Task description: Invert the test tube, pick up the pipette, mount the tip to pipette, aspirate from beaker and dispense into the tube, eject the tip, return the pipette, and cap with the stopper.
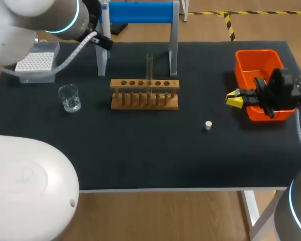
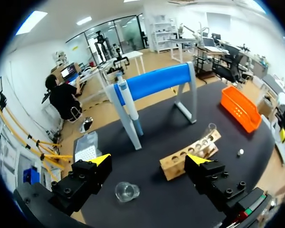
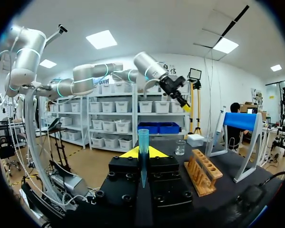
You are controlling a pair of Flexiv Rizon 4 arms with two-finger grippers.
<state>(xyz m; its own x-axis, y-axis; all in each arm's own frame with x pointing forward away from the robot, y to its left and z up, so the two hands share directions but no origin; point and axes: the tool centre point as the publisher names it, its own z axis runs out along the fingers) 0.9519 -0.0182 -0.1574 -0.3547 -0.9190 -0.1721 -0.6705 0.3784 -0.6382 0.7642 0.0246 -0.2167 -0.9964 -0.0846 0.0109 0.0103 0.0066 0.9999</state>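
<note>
Test tube (image 1: 149, 64) upright in rack (image 1: 144, 100), middle of bench (image 1: 140, 155), uncapped. Stopper (image 1: 208, 125) loose, near right. Pipette (image 2: 127, 97) hung on far stand (image 2: 156, 80). Right claw (image 1: 234, 99) clamped on blue tip (image 3: 143, 147) beside orange bin (image 1: 256, 57); left claw (image 2: 150, 162) apart. Likely early: picking up pipette, mounting tip to do.

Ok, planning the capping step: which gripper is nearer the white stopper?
Right. The right gripper, shut on a blue tip, is close beside the stopper; the left gripper is far off, at the beaker's end.
</note>
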